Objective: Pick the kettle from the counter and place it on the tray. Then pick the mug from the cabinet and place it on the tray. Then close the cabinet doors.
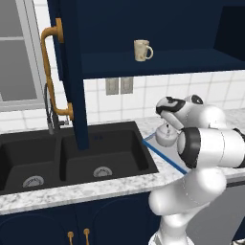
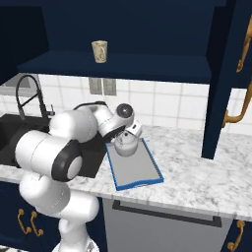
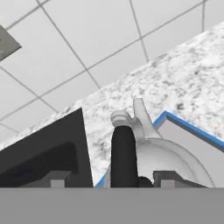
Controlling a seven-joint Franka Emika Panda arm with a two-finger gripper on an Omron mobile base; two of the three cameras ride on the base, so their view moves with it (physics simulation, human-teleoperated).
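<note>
Silvery-grey squat kettle (image 2: 124,144) sits on flat blue-rimmed grey tray (image 2: 138,170) | my claw (image 3: 107,180) open, tips astride its dark handle | cream mug (image 1: 142,50) on cabinet shelf, 12 o'clock.

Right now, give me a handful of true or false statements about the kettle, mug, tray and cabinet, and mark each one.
1. The kettle sits on the tray. True.
2. The mug is on the tray. False: it stands on the cabinet shelf.
3. The cabinet doors are shut. False: they stand open.
4. The pincer has its tips on either side of the kettle's dark handle. True.
5. The tray lies in the sink. False: it lies on the counter beside the sink.
</note>
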